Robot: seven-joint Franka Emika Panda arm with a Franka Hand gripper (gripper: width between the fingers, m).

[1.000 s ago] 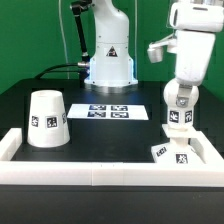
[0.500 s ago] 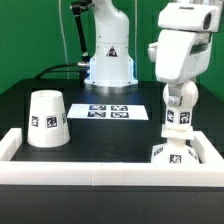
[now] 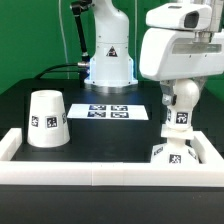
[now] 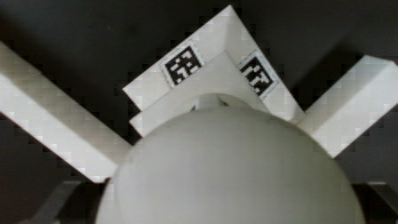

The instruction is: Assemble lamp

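The white bulb [image 3: 179,119] hangs upright in my gripper [image 3: 179,128], just above the small blocky base [image 3: 171,154], which sits in the corner of the white frame at the exterior view's right. I cannot tell whether bulb and base touch. In the wrist view the bulb's round top [image 4: 217,165] fills the foreground between my dark fingers [image 4: 59,203], and the tagged base [image 4: 210,66] lies beyond it. The large cone shade [image 3: 46,119] stands at the exterior view's left, apart from the gripper.
A low white frame wall [image 3: 90,168] runs along the front and up both sides, with its corner arms in the wrist view [image 4: 50,105]. The marker board [image 3: 115,111] lies mid-table. The robot's base column [image 3: 108,55] stands at the back.
The arm's upper links have swung toward the exterior view's left and forward. The gripper has turned in place with the bulb, staying over the base. The shade has not moved.
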